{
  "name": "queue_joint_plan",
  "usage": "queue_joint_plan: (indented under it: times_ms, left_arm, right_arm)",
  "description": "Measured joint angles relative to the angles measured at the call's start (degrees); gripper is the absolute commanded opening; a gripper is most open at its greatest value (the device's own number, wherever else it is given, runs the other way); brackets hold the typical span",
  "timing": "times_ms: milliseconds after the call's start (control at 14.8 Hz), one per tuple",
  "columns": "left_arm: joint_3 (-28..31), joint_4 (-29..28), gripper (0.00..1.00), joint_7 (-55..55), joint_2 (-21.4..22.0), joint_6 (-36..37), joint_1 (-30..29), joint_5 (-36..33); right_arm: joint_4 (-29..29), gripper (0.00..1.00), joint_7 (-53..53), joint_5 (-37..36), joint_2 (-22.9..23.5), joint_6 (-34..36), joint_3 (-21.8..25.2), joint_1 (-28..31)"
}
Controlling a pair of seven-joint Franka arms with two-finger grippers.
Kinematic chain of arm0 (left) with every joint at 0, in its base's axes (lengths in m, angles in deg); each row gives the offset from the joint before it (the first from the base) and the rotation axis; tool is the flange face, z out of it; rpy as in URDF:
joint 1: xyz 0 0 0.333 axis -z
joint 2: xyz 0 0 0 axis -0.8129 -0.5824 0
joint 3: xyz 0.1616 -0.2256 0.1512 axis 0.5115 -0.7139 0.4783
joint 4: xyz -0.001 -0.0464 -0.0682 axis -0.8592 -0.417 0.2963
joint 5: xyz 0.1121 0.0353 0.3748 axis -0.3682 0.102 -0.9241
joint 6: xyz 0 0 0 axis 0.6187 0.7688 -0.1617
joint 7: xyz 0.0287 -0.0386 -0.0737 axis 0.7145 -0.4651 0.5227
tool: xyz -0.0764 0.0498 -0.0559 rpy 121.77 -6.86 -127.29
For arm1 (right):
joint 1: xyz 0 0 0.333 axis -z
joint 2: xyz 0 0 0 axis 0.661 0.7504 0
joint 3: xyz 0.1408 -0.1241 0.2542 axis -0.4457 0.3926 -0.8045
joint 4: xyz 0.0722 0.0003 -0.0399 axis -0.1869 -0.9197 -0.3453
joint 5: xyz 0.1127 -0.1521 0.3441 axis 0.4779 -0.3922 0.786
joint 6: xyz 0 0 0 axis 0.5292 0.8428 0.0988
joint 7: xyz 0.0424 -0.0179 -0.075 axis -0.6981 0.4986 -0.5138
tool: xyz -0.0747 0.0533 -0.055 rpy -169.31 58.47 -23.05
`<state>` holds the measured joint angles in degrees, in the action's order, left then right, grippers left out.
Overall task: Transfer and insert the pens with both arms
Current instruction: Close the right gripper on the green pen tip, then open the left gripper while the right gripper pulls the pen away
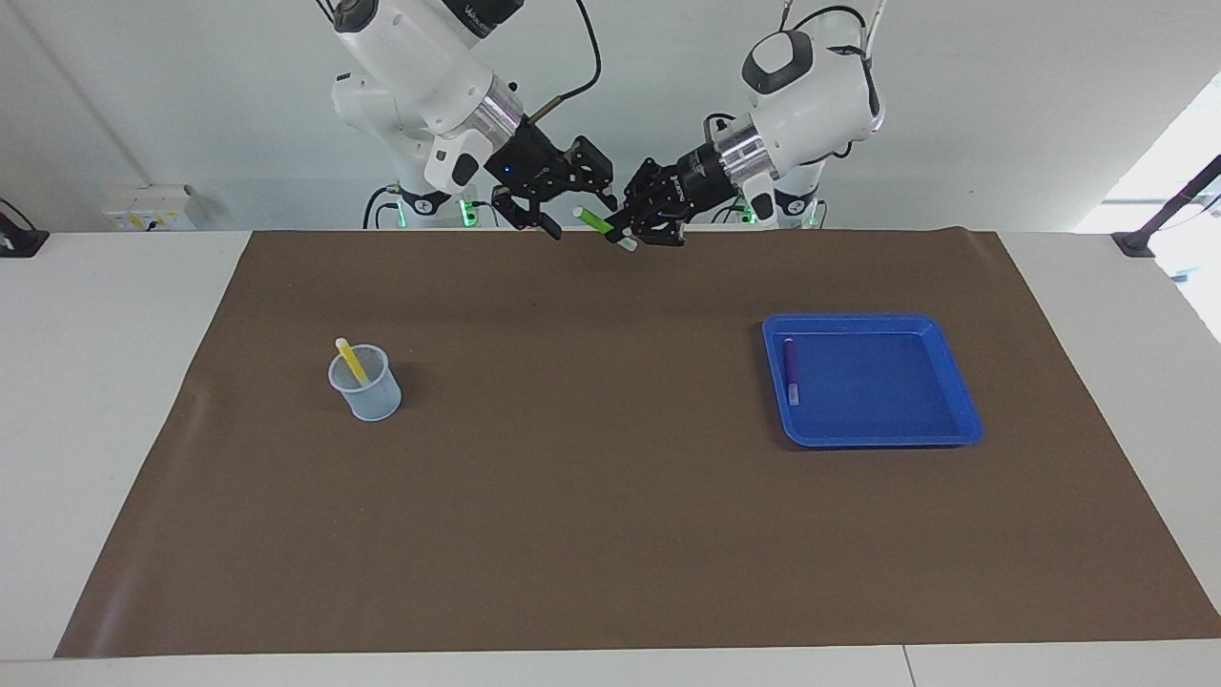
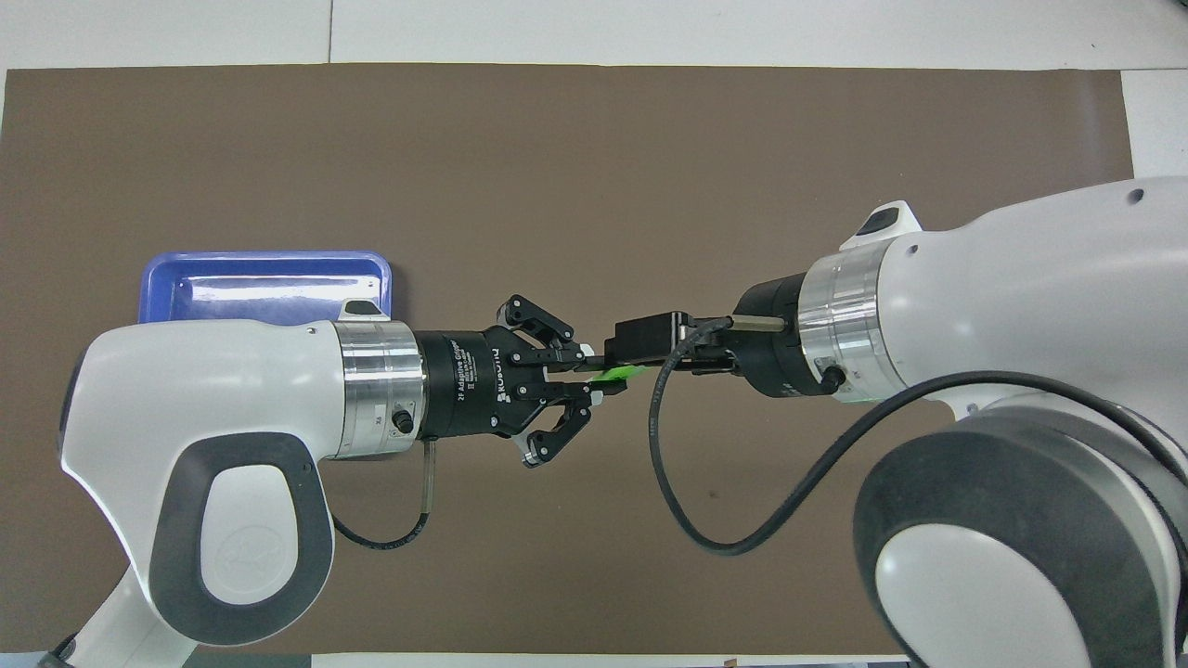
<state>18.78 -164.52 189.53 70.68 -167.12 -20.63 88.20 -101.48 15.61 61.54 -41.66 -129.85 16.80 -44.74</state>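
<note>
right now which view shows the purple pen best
The facing view: the purple pen lies in full sight in the blue tray, along the tray's wall toward the right arm's end of the table. In the overhead view the left arm covers most of the tray, so the pen is hidden.
</note>
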Motion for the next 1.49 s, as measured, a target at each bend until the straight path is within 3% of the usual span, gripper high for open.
queue_joint_plan:
  times_ms: [135, 406, 609, 947, 1014, 1082, 1488]
  left_arm:
    - [0.0, -0.01, 0.0, 0.0, 0.0, -0.01, 0.0, 0.0]
    - [0.0, -0.04, 0.0, 0.01, 0.01, -0.02, 0.0, 0.0]
    - [0.0, -0.06, 0.0, 0.01, 0.02, -0.02, 0.01, 0.0]
    - [0.03, -0.17, 0.0, 0.04, 0.06, -0.42, 0.14, 0.13]
    - [0.03, -0.17, 0.96, 0.04, 0.07, -0.47, 0.14, 0.13]
    - [0.03, -0.17, 1.0, 0.04, 0.08, -0.49, 0.15, 0.15]
    - [0.3, -0.3, 1.0, 1.0, 0.88, -0.51, 0.17, 0.17]
  right_arm:
    - [0.0, 0.62, 0.0, 0.0, 0.0, -0.05, 0.0, 0.0]
    - [0.0, 0.31, 0.0, 0.0, -0.07, -0.05, -0.06, 0.0]
    - [0.01, 0.0, 0.0, 0.02, -0.07, -0.13, -0.11, -0.01]
    - [0.12, 0.0, -0.01, 0.08, -0.15, -0.81, -0.35, -0.05]
    - [0.14, 0.0, -0.01, 0.08, -0.16, -0.83, -0.35, -0.05]
    - [0.16, 0.0, -0.01, 0.02, -0.16, -0.83, -0.36, -0.06]
    - [0.12, 0.0, -0.36, -6.74, -0.17, -1.93, 1.92, 0.59]
